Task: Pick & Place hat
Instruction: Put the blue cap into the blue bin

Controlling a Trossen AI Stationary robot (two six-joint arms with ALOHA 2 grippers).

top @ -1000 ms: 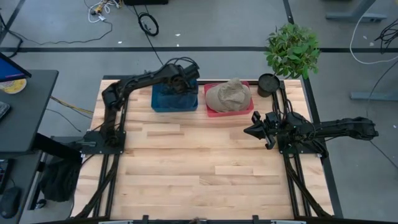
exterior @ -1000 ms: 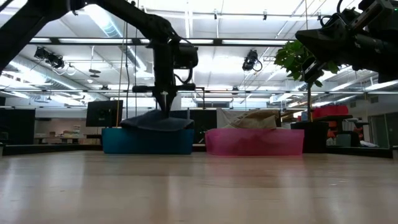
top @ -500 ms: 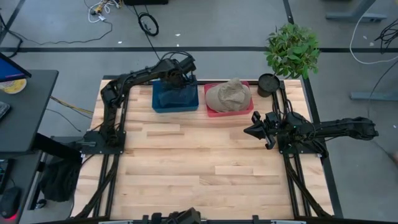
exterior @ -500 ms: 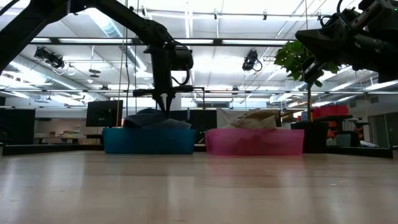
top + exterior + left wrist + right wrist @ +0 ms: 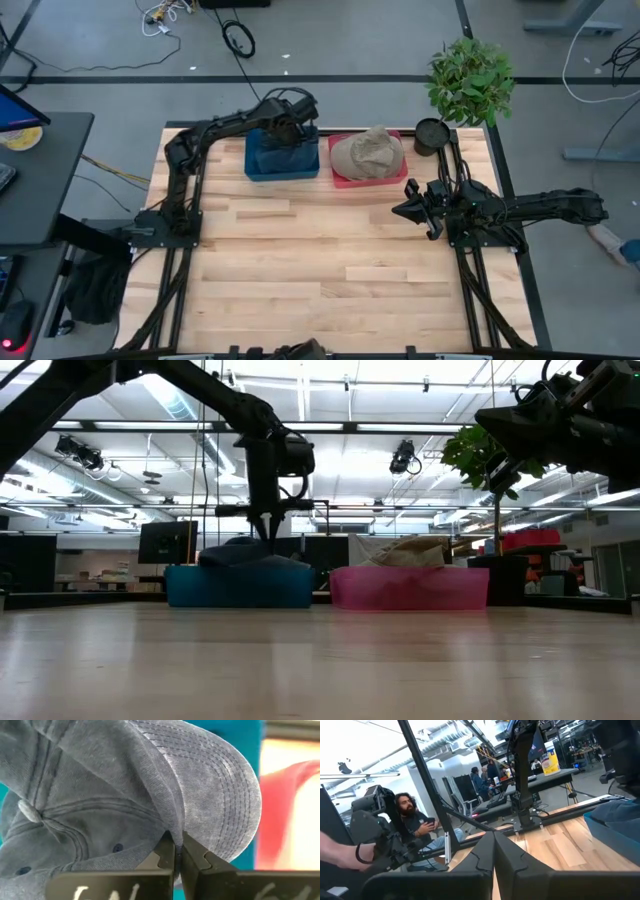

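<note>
Two arms, two bins, two hats, one plant on your table. Nearest the front edge was bare wood only. Mid-table on the right side, your right gripper (image 5: 410,211) waited over the boards w/ fingers pressed together, nothing in them, well apart from both bins. Further back, your left gripper (image 5: 176,851) was pinched tight on the brim edge of the blue-grey hat (image 5: 125,795); that hat sat low in the blue bin (image 5: 281,160), crown (image 5: 245,555) showing just above the rim in the low view. Just beside it, the pink bin (image 5: 367,172) held the one tan hat (image 5: 368,152), crumpled, untouched by either gripper. At the back right corner stood the one potted plant (image 5: 470,80), dark pot next to the pink bin. Beyond the table, right wrist cam showed a seated person (image 5: 415,827) holding sth small in one hand; can't tell what.
</note>
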